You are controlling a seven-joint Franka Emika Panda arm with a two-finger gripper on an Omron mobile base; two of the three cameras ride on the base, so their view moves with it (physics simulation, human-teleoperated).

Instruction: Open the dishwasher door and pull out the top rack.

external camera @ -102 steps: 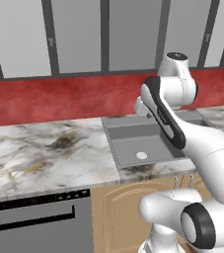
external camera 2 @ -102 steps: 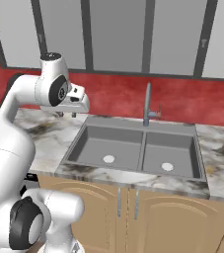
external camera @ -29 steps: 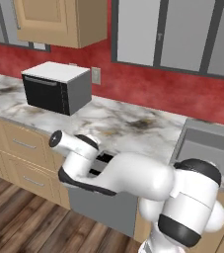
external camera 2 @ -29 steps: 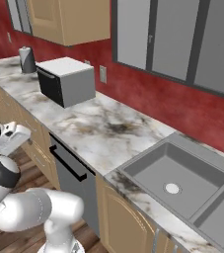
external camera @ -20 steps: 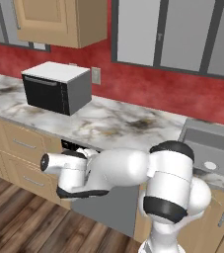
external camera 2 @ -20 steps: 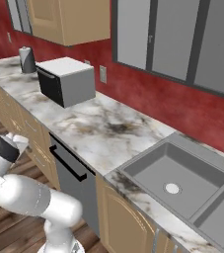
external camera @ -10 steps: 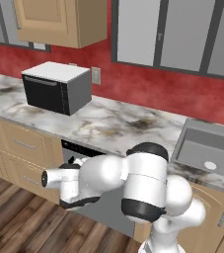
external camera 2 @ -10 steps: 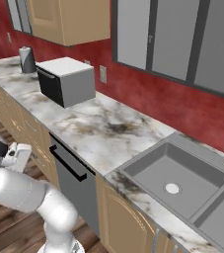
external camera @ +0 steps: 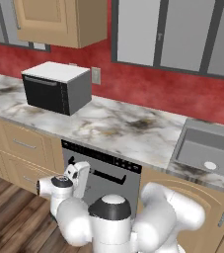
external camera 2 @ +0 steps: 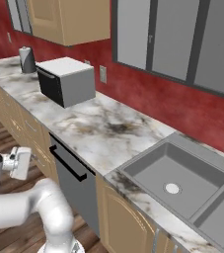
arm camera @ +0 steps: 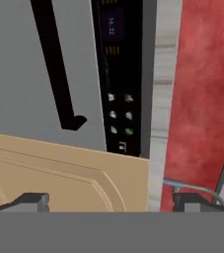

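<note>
The dishwasher door [external camera: 108, 184] is a grey panel under the marble counter, shut, with a black control strip along its top and a long black bar handle [external camera 2: 68, 165]. My gripper [external camera: 79, 174] hangs low in front of the door's left part, a short way off it, also seen as the gripper [external camera 2: 23, 162]. The rolled hand view looks at the grey door [arm camera: 29, 74], one end of the handle [arm camera: 56, 69] and the control strip [arm camera: 119, 79]. There my gripper [arm camera: 111, 201] is open, its fingertips [arm camera: 32, 200] wide apart with nothing between them. The top rack is hidden behind the shut door.
A black-fronted microwave [external camera: 56, 90] stands on the counter left of the dishwasher, a dark jug [external camera 2: 27, 60] farther along. The sink [external camera 2: 180, 182] lies to the right. Tan cabinet doors [arm camera: 59, 173] flank the dishwasher. Wooden floor [external camera: 10, 222] runs in front.
The base has driven from the sink to the dishwasher. In the last second the arm has swung down and the hand has turned to face the door. The jaws stay wide.
</note>
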